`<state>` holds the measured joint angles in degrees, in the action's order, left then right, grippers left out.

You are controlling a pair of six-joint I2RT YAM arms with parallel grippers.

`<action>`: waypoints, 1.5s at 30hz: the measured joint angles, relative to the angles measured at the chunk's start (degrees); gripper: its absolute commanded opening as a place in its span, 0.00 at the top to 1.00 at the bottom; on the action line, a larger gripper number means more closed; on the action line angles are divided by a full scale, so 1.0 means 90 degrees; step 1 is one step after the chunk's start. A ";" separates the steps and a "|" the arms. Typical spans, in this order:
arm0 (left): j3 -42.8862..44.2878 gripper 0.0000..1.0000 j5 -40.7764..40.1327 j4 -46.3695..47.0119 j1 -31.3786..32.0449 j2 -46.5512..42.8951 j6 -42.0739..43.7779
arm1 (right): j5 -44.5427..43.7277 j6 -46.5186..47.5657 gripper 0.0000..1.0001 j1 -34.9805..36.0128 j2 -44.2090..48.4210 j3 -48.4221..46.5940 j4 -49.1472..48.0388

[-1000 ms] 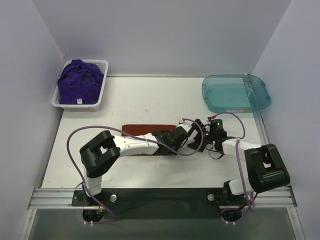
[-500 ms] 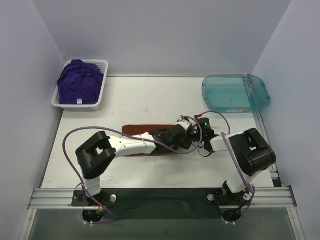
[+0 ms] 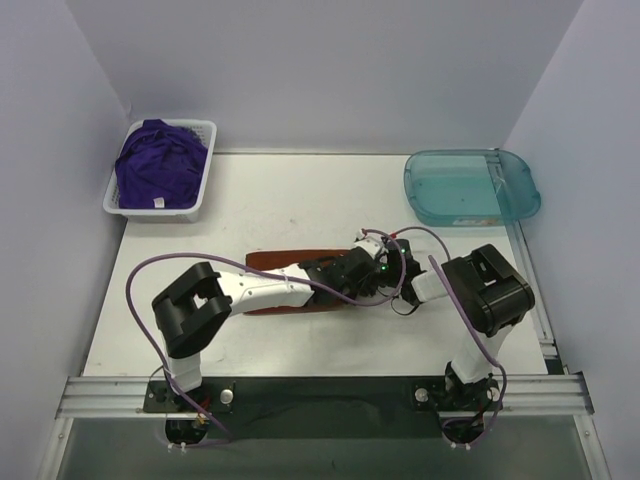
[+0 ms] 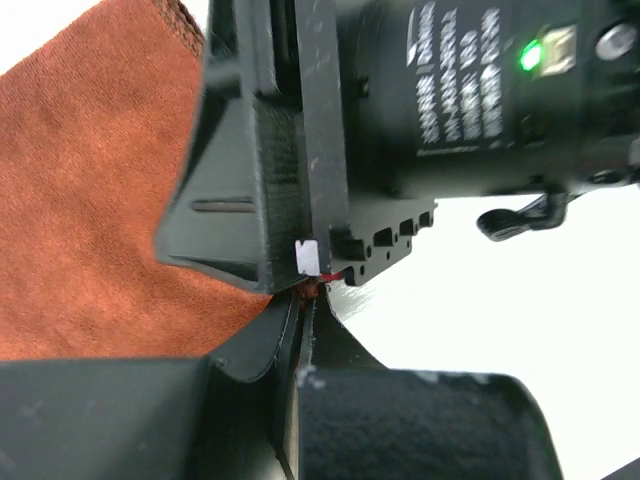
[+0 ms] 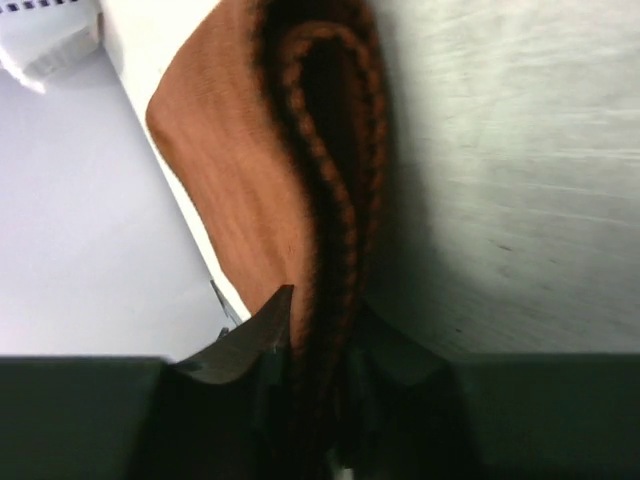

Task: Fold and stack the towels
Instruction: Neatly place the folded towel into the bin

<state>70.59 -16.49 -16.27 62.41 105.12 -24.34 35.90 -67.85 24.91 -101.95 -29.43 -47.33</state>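
A rust-orange towel [image 3: 278,261] lies as a folded strip in the middle of the table, partly under my left arm. My left gripper [image 3: 372,277] is at the towel's right end, jaws pressed together with a tuft of the orange cloth [image 4: 90,180] pinched at their tips [image 4: 308,298]. My right gripper [image 3: 388,270] meets it there from the right. In the right wrist view the towel's doubled hem [image 5: 330,150] runs between my right gripper's [image 5: 322,330] fingers, which are shut on it. Purple towels [image 3: 158,165] lie heaped in the white basket [image 3: 206,130].
A translucent teal tray [image 3: 470,185] sits at the back right of the table. The white basket stands at the back left corner. The right gripper's black body with a green light [image 4: 480,100] fills the left wrist view. Purple cables loop over both arms.
My right arm has swung left to the towel's right end and its jaws have closed from wide open onto the folded hem. The left gripper stayed shut in place.
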 measured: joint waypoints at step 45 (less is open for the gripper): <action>-0.2698 0.03 0.1532 -0.1139 -0.4996 -0.4585 0.0461 | -0.2489 0.6863 1.00 -0.2565 -0.2030 -0.9092 0.7922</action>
<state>46.30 -2.70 -26.52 17.45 63.86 -20.18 13.50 -6.09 1.83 -120.22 -111.26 23.97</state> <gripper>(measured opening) 0.975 0.077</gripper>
